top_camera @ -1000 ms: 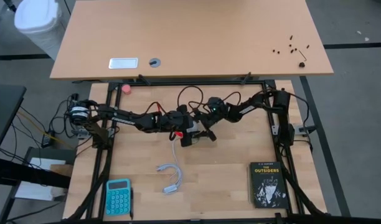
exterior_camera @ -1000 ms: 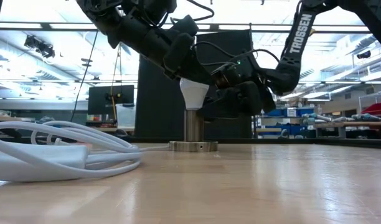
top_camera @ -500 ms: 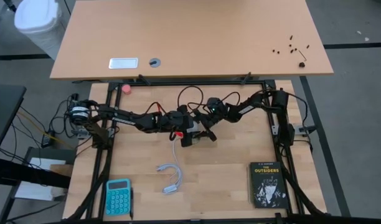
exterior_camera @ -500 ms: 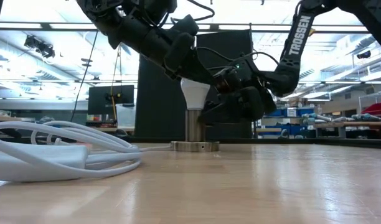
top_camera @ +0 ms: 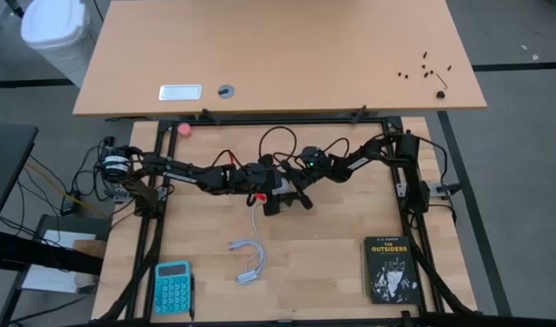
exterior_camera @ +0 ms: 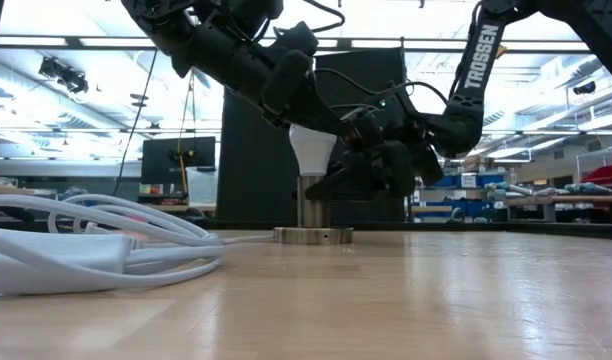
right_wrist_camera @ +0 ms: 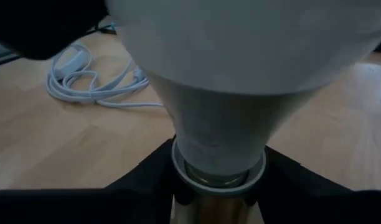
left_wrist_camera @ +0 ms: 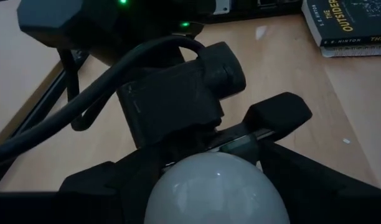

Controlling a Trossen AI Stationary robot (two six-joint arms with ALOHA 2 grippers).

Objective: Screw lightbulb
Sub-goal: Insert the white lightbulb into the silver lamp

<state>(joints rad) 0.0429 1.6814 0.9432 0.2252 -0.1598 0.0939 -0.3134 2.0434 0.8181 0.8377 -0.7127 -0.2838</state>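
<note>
Workshop benches and shelving sit behind my wooden table [exterior_camera: 436, 300], lit by bright ceiling lights. Near the table's middle I see the lightbulb [exterior_camera: 311, 150] standing upright, globe up, its narrow base seated in a metal socket [exterior_camera: 312, 203] on a round disc base [exterior_camera: 313, 235]. My left gripper [exterior_camera: 286, 95] comes down from above and its fingers clamp the globe, holding it at a fairly wide spread; its wrist view shows the bulb's dome [left_wrist_camera: 214, 190] right between them. My right gripper [exterior_camera: 338, 182] sits lower, just beside the socket top; in the right wrist view its dark fingers [right_wrist_camera: 147, 174] are pressed in on both sides of the socket collar [right_wrist_camera: 218, 171] right under the bulb's neck. A white cord [top_camera: 252, 218] runs from the socket toward a coiled bundle [top_camera: 249, 258] on the near table. Teal calculator [top_camera: 172, 286] lies at the near left corner, and a black book [top_camera: 390, 269] near right. Both are well apart from the bulb.
</note>
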